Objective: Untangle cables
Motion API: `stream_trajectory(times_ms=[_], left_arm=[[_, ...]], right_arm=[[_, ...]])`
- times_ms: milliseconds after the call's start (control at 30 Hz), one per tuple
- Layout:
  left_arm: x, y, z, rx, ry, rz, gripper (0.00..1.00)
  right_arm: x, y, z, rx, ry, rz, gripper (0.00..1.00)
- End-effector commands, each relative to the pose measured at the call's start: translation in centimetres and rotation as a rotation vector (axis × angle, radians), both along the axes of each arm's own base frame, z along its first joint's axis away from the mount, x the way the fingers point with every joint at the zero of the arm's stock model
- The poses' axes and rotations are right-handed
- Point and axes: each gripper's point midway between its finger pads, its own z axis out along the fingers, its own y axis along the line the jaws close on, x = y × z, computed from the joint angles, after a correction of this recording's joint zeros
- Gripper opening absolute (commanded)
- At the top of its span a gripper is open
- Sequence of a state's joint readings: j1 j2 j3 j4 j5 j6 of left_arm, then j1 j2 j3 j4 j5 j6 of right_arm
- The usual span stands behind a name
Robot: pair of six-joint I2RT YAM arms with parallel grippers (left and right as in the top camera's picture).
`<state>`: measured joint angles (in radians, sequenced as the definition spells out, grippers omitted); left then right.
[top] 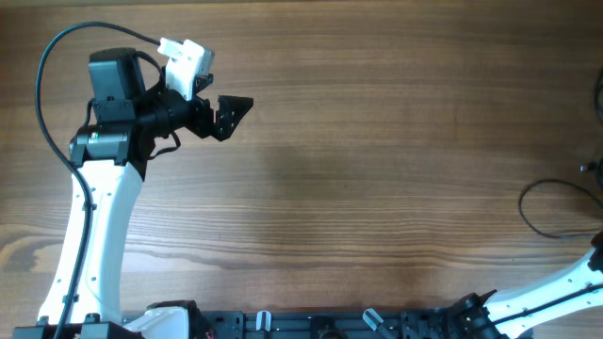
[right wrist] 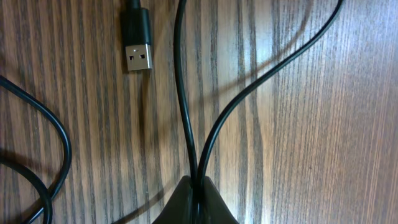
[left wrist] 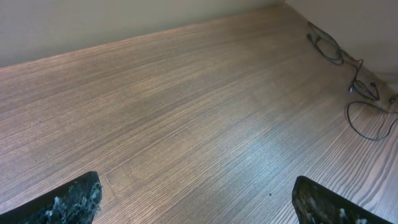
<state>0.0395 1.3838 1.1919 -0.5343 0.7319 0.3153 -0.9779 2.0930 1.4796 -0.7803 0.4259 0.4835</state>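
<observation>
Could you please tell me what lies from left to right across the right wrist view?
Curved cable loop → USB plug → straight cable strand → strand curving right; both strands pinched in the right end effector.

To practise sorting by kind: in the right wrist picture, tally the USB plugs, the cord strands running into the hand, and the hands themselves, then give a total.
Black USB plug with silver metal end: 1
Thin black cord strands running into the right hand: 2
Dark robot hand, shut on those strands: 1
Total: 4
</observation>
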Motion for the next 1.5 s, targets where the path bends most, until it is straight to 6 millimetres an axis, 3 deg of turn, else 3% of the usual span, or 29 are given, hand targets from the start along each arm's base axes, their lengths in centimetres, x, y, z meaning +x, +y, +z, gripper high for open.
stream_trajectory(times_ms=[0,100,133,167,267,300,533,967,1200,1467], left_arm=[[0.2,-0.2,0.5,-0.018,-0.007,-0.008,1.00],[0.3,-0.2,0.6,-0.018,-0.011,-0.008,1.00],[0.3,-0.2,0.6,-0.018,-0.012,-0.008,1.00],[0.3,-0.2,0.6,-0.018,-0.012,-0.008,1.00],[0.3,-0.2,0.6,-0.018,-0.012,-0.008,1.00],[0.3,-0.2,0.6,-0.018,-0.013,-0.008,1.00],[0.3,-0.4,0.7,-0.017,-0.019,-0.015,1.00],[0.6,0.0,0.5,0.001,-0.019,0.008,1.00],[0.7,0.0,0.7,0.002,-0.028,0.006,1.00],[0.6,0.0,0.6,0.001,-0.026,0.007,1.00]], right_arm=[[0.1,0.3,-1.0,0.025,0.009,0.016,0.08],[0.4,0.4,-1.1,0.034,-0.005,0.019,0.11],[0.4,0.4,-1.1,0.036,-0.007,0.019,0.21],[0.4,0.5,-1.1,0.037,-0.006,0.019,0.24],[0.7,0.6,-0.9,0.054,-0.025,0.020,0.52],[0.8,0.6,-0.6,0.055,-0.026,0.016,0.53],[0.8,0.5,2.9,0.030,-0.050,-0.025,0.55],[0.4,1.9,13.2,-0.123,-0.204,-0.061,0.62],[1.1,4.3,17.9,-0.171,-0.302,-0.019,0.63],[5.2,9.6,24.3,-0.274,-0.423,0.169,0.68]])
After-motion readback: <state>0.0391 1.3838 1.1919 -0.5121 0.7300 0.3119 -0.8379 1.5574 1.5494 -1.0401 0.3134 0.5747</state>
